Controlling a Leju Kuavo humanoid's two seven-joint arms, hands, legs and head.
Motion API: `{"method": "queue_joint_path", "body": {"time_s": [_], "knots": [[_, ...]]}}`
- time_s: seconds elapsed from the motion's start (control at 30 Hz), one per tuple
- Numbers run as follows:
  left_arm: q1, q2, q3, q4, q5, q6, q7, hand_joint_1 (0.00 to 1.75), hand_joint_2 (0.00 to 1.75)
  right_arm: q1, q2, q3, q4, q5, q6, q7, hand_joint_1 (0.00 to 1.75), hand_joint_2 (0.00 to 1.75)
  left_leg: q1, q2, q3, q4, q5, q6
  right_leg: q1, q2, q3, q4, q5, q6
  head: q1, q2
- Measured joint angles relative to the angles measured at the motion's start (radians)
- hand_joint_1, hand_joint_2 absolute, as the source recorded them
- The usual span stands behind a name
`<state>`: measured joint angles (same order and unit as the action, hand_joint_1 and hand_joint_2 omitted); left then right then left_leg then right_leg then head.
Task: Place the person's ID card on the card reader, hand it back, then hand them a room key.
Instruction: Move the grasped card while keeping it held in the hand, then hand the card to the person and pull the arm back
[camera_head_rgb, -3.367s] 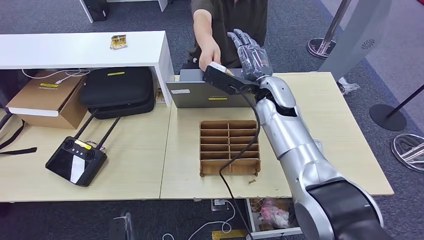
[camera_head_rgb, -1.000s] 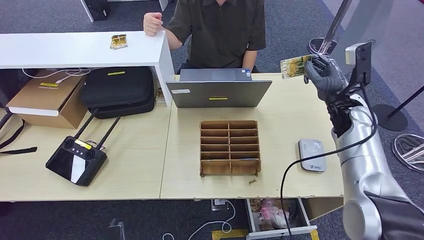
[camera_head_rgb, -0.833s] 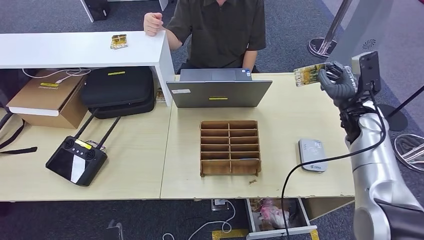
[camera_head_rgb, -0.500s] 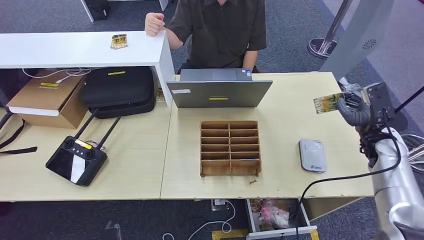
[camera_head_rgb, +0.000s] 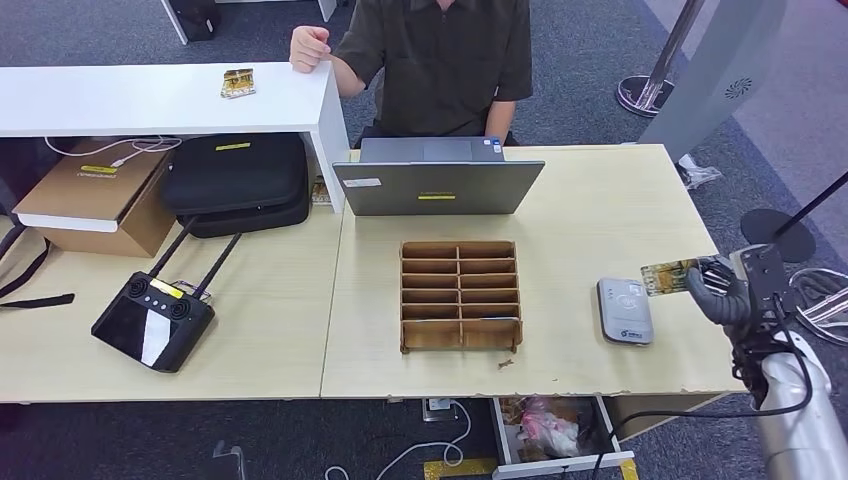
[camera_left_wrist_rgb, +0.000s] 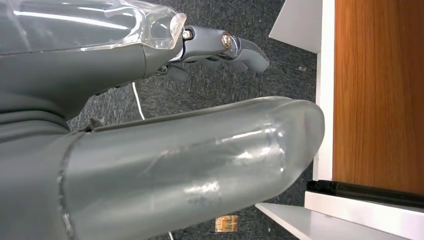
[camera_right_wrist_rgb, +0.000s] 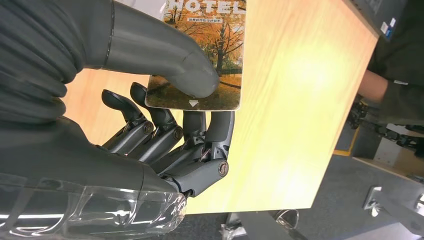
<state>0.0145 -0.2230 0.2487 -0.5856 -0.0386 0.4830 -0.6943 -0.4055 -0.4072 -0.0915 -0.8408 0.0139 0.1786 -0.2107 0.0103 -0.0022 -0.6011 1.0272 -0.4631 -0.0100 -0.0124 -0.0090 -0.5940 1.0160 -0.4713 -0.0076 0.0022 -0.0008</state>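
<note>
The right hand (camera_head_rgb: 718, 290) pinches the hotel card (camera_head_rgb: 668, 277) by 1 short edge, thumb on its printed face, just beside the card reader (camera_head_rgb: 624, 310) on the counter (camera_head_rgb: 590, 215). The card looks thin, stiff and probably slick, so an edge pinch suits it. The left hand (camera_left_wrist_rgb: 220, 47) hangs, seemingly empty.

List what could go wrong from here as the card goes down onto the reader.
1. The right hand pinches the card only near one end, under the thumb, so it may tilt or slip out on contact.
2. The card reader lies near the table's front edge; a push from the hand might slide it towards that edge.
</note>
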Motion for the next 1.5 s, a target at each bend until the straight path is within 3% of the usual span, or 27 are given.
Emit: {"method": "queue_joint_path", "body": {"time_s": [0.23,0.93,1.5], "knots": [[-0.002,0.000,0.000,0.000,0.002,-0.014,0.000,0.00,0.00,0.045,0.014,-0.013,-0.021,0.029,0.005,0.020,1.75,1.75,0.000,0.000,0.000,0.000,0.000,0.000,0.000,0.000,0.000,0.000,0.000,0.000,0.000,0.000],[-0.024,0.002,-0.002,0.000,0.016,-0.096,0.000,0.00,0.00,0.033,0.104,0.024,0.034,0.174,-0.044,-0.003,1.75,1.75,0.000,0.000,0.000,0.000,0.000,0.000,0.000,0.000,0.000,0.001,0.000,0.000,0.000,0.000],[-0.027,0.002,-0.010,0.000,0.021,-0.081,0.000,0.00,0.00,0.047,0.120,0.065,0.088,0.284,-0.134,-0.012,1.75,1.75,0.000,0.001,0.001,0.000,0.000,0.000,0.000,0.001,0.000,0.000,0.000,0.000,0.000,0.000]]}}
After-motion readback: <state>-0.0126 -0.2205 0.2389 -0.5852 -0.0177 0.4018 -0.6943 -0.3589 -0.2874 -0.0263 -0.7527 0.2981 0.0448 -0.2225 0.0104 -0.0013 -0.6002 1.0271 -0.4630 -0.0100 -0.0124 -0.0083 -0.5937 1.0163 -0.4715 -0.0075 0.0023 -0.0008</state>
